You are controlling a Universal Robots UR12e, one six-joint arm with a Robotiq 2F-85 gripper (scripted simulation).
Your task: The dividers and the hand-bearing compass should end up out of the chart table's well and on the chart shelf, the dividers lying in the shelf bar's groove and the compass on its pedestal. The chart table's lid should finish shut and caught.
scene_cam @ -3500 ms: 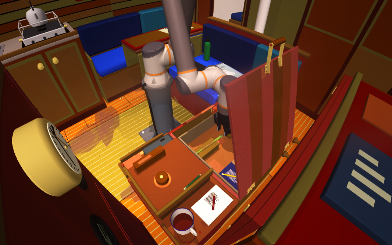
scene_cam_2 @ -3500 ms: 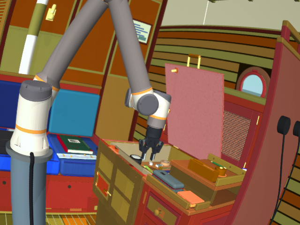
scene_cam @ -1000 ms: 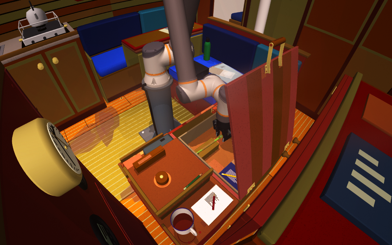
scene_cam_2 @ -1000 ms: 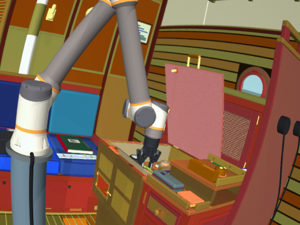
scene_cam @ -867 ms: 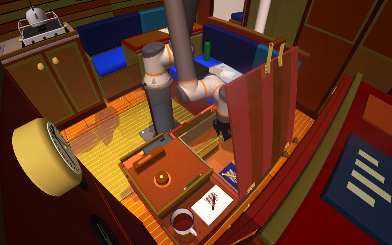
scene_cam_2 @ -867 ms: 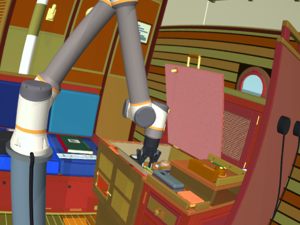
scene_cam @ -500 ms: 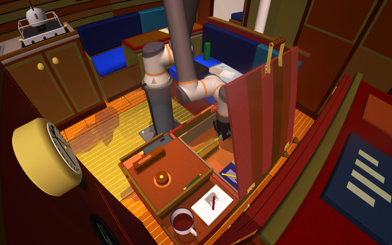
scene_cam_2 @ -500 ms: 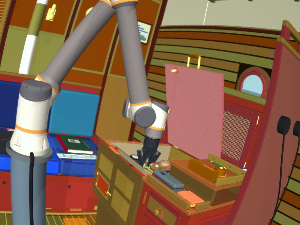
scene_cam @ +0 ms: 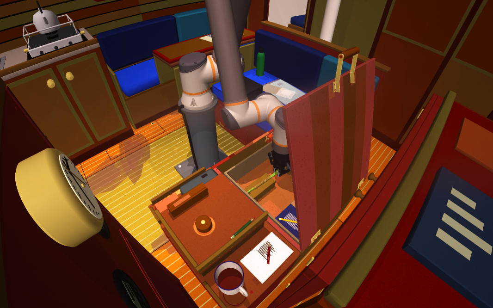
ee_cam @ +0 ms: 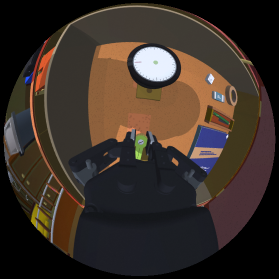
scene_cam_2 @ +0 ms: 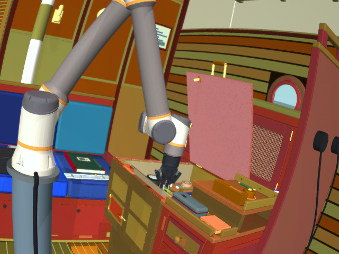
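Observation:
The green dividers lie in the chart table's well on a wooden block, their hinge head between my fingers, legs running toward the shelf. My gripper reaches down into the well and its two fingers are closed on the dividers' head. The hand-bearing compass, a black-rimmed white dial, sits on the well floor beyond the gripper. The lid stands open and upright. On the chart shelf the grooved bar and the round pedestal are empty.
The chart shelf also carries a green pencil. In the well lie a blue book, a pencil tray, a tape roll and small erasers. A mug and notepad sit near the shelf.

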